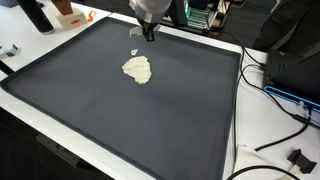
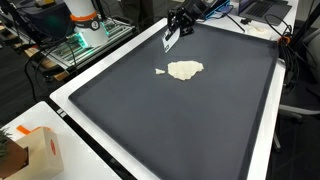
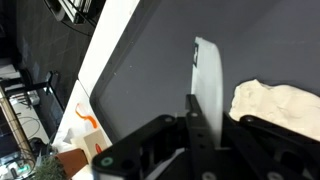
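The fingers [image 3: 191, 115] are closed on a thin white flat strip [image 3: 208, 85], pinching its upper end so that most of the blade stands free ahead of them. That grip leaves the long edge exposed, which I judge suits scraping or nudging better than carrying. In both exterior views the strip [image 2: 169, 41] hangs edge-down over the far part of a dark grey matte mat [image 1: 150, 120]. It is held from well above the surface, though I cannot tell whether its tip touches. It looks stiff and smooth, like plastic or card, with straight sides and a rounded end. Near it, toward the middle of the mat, lies a cream-coloured crumpled lump [image 1: 137, 69]. The lump is low and irregular with soft folds in the wrist view [image 3: 275, 105], and it could be dough or bunched cloth; the pictures do not settle which. A small cream scrap [image 2: 160, 71] sits just beside the lump, apart from it, on the side nearer the strip [image 1: 148, 36]. The mat is broad and rectangular with a slightly raised rim. Its even, non-glossy surface covers nearly all of the white desk [image 1: 240, 110], probably to give a plain, grippy working field. An orange and white carton [image 2: 38, 150] stands off the mat at a desk corner, well apart from the strip and lump.
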Available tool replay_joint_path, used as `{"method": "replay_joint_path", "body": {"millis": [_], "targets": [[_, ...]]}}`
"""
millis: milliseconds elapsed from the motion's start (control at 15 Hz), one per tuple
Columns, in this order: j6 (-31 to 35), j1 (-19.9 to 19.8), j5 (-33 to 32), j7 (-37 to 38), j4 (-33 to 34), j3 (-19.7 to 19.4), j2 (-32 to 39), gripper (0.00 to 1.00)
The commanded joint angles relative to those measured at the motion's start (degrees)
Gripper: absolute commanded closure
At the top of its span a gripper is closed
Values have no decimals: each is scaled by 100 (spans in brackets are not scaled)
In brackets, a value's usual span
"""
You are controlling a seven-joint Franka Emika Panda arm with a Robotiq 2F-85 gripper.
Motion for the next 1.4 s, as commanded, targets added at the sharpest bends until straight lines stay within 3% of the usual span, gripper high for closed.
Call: {"method": "replay_joint_path", "body": {"millis": [0, 867, 1333], "targets": [[295, 9, -169, -569, -382, 68, -416, 99], [1792, -379, 348, -3273, -1322, 126, -1574, 99], [2435, -794, 1552, -4766, -1735, 72, -1848, 99]]}}
